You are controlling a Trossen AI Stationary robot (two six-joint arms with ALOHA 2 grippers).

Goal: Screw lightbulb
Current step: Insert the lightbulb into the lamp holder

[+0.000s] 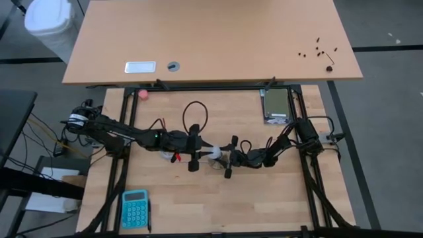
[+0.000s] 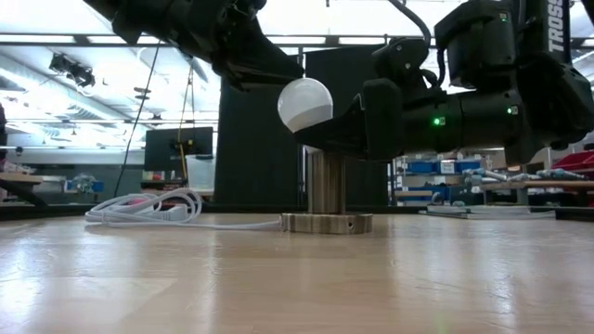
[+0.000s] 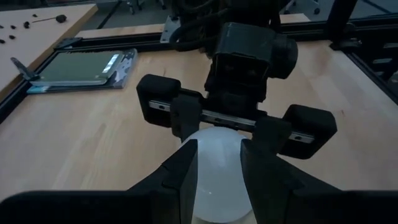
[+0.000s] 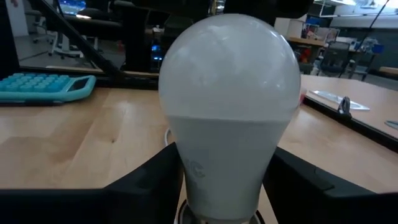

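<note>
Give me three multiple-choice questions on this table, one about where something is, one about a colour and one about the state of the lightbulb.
1. Where is the calculator?
A. At a table corner on the left arm's side
B. Beside the right arm's base
C. On top of the socket

2. What colour is the small ball?
A. Green
B. Pink
C. Black

3. How is the lightbulb?
A. Lying on its side on the table
B. In pieces
C. Upright on the socket

Answers:
1 A: the calculator lies at the corner on the left arm's side in the high view.
2 B: the ball is pink.
3 C: the lightbulb stands upright on the socket, with the left end effector and right end effector at it.
</note>
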